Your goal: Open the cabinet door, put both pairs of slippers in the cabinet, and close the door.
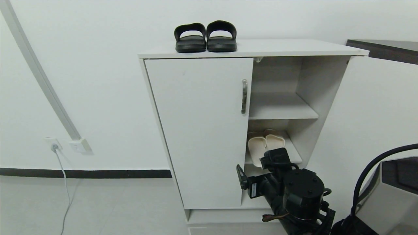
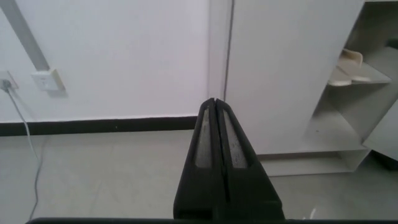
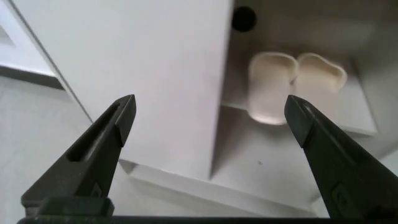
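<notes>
On top of the tall white wooden cabinet (image 1: 294,47) we see the pair of black rubber slide slippers (image 1: 205,37), standing side by side and touching near the left end of the top board, toes towards the wall. Below them the cabinet's left door (image 1: 196,130) is closed, with a slim vertical metal handle (image 1: 244,96) at its inner edge. The right door (image 1: 369,107) is swung wide open to the right, so we look into the right compartment. On the lower shelf (image 1: 294,155) inside lies the pair of cream foam slippers (image 1: 265,143), side by side, toes pointing inward and heels at the shelf's front edge; the upper shelf (image 1: 284,109) carries nothing we can make out. The right gripper (image 3: 208,115) hangs low in front of the open compartment, just beside the closed door's inner edge. Its two black fingers (image 3: 99,149) are spread far apart, gripping nothing and touching nothing, with the cream slippers framed between them farther in. The left gripper (image 2: 214,102) has its two fingers pressed flat together with nothing between them; it sits apart from the cabinet, facing the grey tiled floor (image 2: 106,168) and the white wall (image 2: 124,56) to the left of the cabinet. On that wall we see a white socket (image 1: 52,143) with a grey cable (image 1: 67,192) hanging down to the floor.
</notes>
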Motion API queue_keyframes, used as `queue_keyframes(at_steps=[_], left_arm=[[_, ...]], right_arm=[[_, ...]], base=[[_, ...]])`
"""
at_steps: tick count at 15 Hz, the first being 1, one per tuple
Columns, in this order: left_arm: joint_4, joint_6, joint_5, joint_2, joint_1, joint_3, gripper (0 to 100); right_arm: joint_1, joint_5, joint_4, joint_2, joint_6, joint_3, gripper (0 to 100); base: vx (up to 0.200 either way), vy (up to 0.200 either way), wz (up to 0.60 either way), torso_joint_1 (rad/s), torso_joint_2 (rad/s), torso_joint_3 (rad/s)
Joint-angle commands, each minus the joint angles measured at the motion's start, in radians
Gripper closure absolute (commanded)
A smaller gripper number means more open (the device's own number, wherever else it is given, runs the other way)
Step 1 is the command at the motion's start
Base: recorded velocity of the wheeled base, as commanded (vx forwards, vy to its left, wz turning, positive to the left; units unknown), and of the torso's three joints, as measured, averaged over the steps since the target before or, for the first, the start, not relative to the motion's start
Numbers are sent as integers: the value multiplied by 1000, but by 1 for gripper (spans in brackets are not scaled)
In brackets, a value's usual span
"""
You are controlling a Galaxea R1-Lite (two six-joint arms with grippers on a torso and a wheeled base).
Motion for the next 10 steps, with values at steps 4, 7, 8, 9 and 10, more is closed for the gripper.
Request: queue_keyframes(at_steps=[4,7,8,9,10], left_arm=[[0,0,0,1,0,0,100],[0,0,0,1,0,0,100],[0,0,0,1,0,0,100],[0,0,0,1,0,0,100],[0,0,0,1,0,0,100]], right_arm=[[3,0,-1,-4,-1,0,0],[3,-2,-1,-4,-1,0,0],[3,-2,-1,-4,-1,0,0],[3,-2,-1,-4,-1,2,0],[1,-2,-1,-4,-1,2,0]], base=[[0,200,0,1,0,4],[0,200,0,4,4,2],[0,200,0,7,2,2],[0,0,0,0,0,0],[0,0,0,0,0,0]])
